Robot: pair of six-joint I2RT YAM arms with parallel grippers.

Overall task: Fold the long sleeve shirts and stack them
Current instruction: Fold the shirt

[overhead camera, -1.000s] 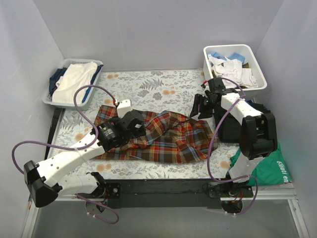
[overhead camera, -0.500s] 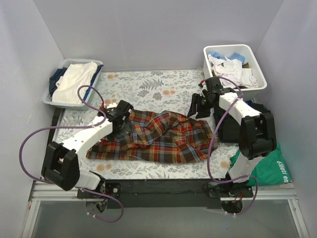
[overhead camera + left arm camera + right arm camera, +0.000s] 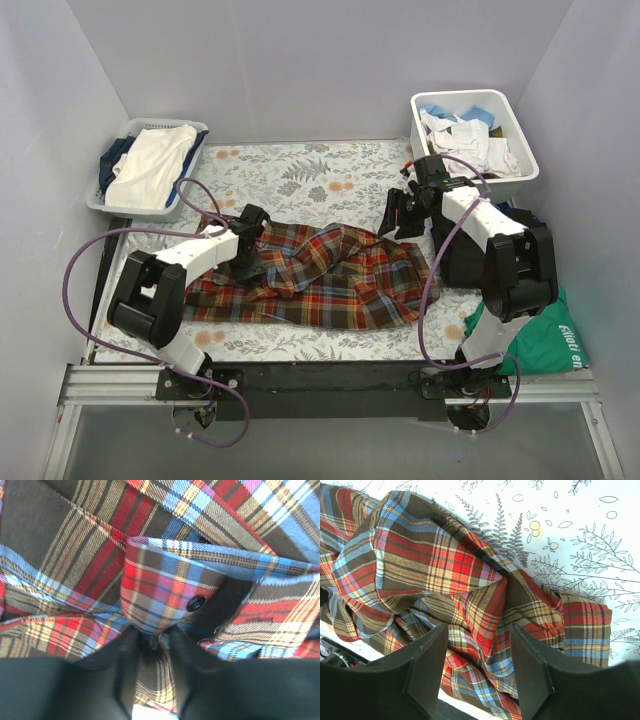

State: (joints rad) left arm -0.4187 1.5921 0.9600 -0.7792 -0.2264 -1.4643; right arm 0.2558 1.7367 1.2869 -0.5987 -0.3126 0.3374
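Note:
A plaid long sleeve shirt (image 3: 340, 278) in red, brown, blue and yellow lies crumpled across the middle of the table. My left gripper (image 3: 249, 246) is at its left end, shut on a raised fold of the cloth (image 3: 150, 605) beside a buttoned cuff (image 3: 195, 603). My right gripper (image 3: 404, 213) hovers open over the shirt's right end (image 3: 470, 585); nothing is between its fingers (image 3: 427, 665). A dark folded garment (image 3: 458, 262) lies at the right, partly hidden by the right arm.
A basket (image 3: 115, 203) with white and blue clothes stands at the back left. A white bin (image 3: 428, 135) of mixed clothes is at the back right. A green garment (image 3: 540, 340) lies at the front right. The tablecloth (image 3: 300, 175) has a leaf print.
The left arm swung round, and its jaws went from wide open to pinched on a fold of the plaid shirt. The right gripper stayed still and open.

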